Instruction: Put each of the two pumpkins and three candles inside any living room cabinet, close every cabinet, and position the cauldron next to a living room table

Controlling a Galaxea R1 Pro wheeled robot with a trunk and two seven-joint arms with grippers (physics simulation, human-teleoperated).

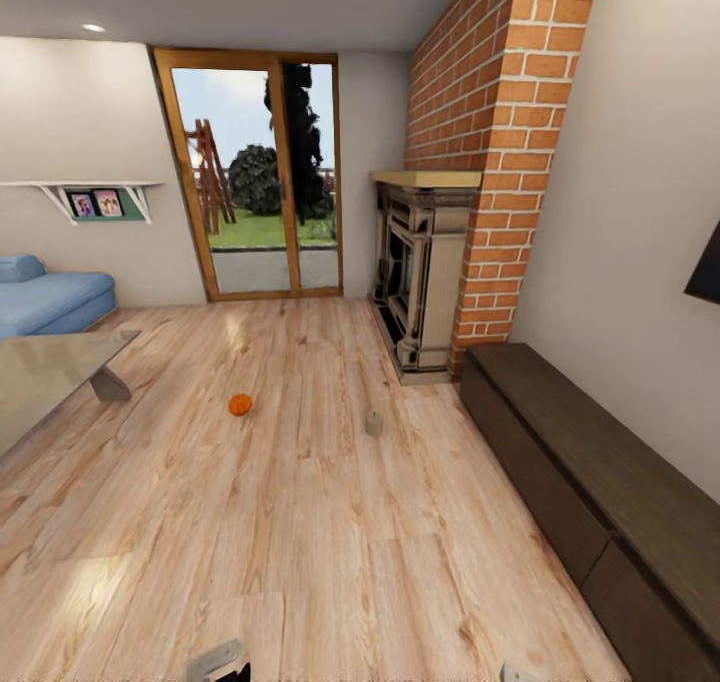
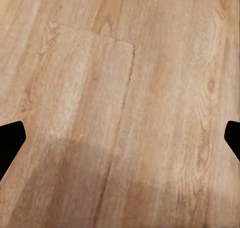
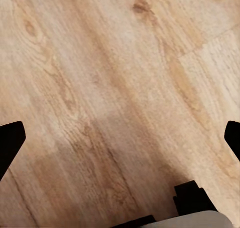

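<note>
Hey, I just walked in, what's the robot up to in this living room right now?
Nothing is being handled yet. The robot stands on the wood floor facing the patio door, both grippers open and empty over bare planks. One pumpkin and one candle sit on the floor ahead, apart from each other. The cabinet runs along the right wall with its drawers shut, and a corner of the glass table shows at the left.
</note>
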